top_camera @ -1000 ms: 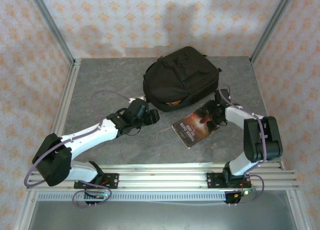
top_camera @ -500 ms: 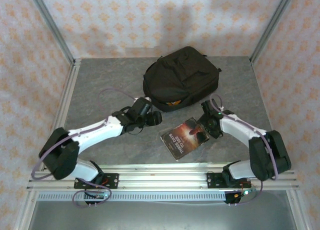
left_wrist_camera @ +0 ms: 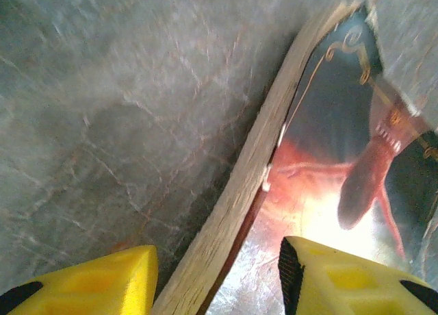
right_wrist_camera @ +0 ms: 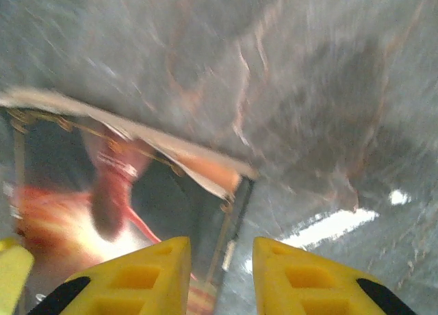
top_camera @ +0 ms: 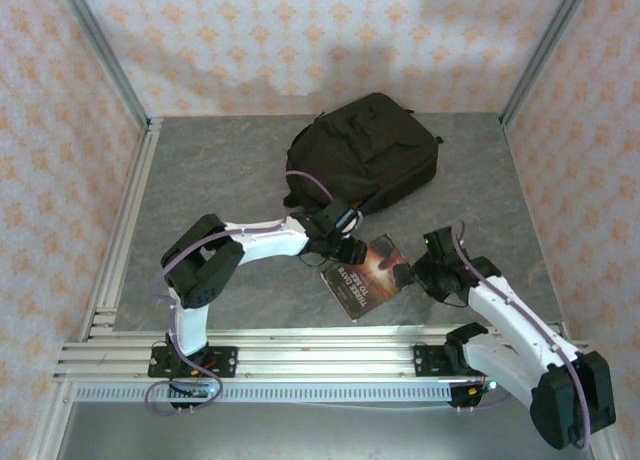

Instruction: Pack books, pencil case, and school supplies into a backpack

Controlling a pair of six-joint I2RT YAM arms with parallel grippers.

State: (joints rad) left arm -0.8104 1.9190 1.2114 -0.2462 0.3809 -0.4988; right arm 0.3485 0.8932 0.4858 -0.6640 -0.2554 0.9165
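The black backpack lies at the back middle of the table. In front of it a dark brown book with a pale title lies flat, its reddish cover up. My left gripper is at the book's far left edge. In the left wrist view the left gripper is open, and its yellow fingers straddle the book's pale page edge. My right gripper is at the book's right side. In the right wrist view the right gripper is open over the corner of the book. Other books and the school supplies are out of view.
The grey stone-patterned table has bare room on its left half. An aluminium rail runs along the near edge, and metal frame posts and patterned walls close in the sides and back.
The left arm swung right and its gripper reached the book's far left edge. The right arm drew back toward the near edge. The book slid left and nearer.
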